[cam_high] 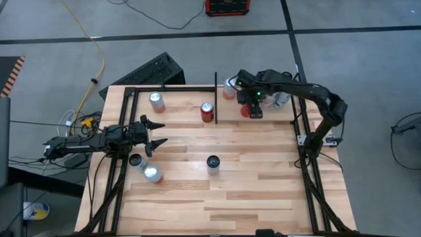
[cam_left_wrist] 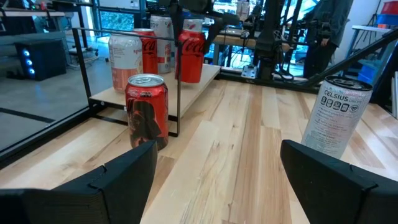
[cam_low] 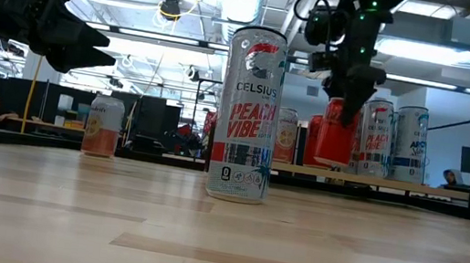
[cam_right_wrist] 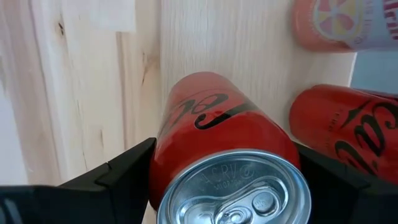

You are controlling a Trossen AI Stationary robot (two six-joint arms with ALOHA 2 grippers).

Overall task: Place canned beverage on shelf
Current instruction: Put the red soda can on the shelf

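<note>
My right gripper [cam_high: 252, 109] is open around the red aluminium cola can [cam_right_wrist: 217, 134] just above the light plank shelf [cam_high: 263, 122], so I lower straight, clear of neighbouring cans, while my left gripper [cam_high: 156, 132] waits half-open, empty.
</note>
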